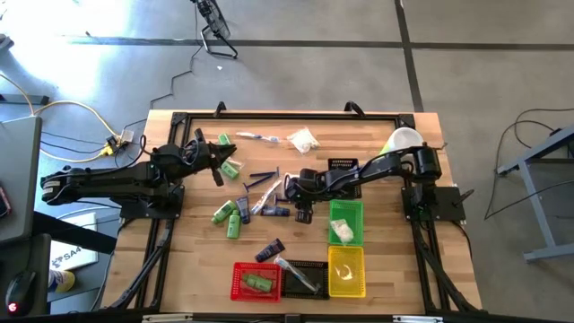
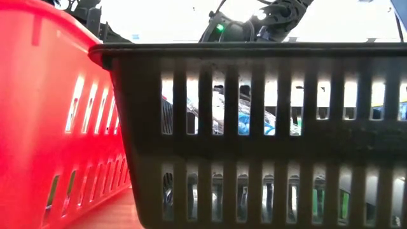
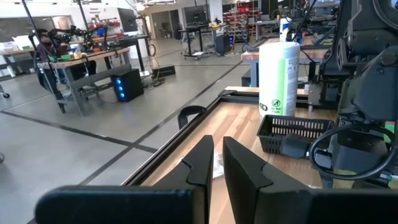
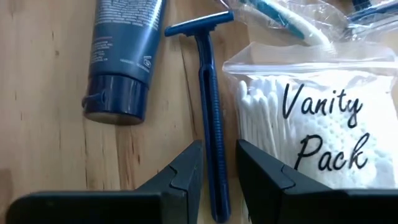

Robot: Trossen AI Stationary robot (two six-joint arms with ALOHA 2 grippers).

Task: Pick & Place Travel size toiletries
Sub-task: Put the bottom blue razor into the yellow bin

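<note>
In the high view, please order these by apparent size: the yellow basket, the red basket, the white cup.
1. Red basket and yellow basket: they look alike, so no ranking.
2. White cup, clearly smaller.

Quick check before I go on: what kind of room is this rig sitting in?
It looks like a robotics lab or workshop. The left wrist view shows a wide polished concrete floor, other workbenches with equipment, and shelving further back. The high view shows cables trailing off the wooden table.
</note>
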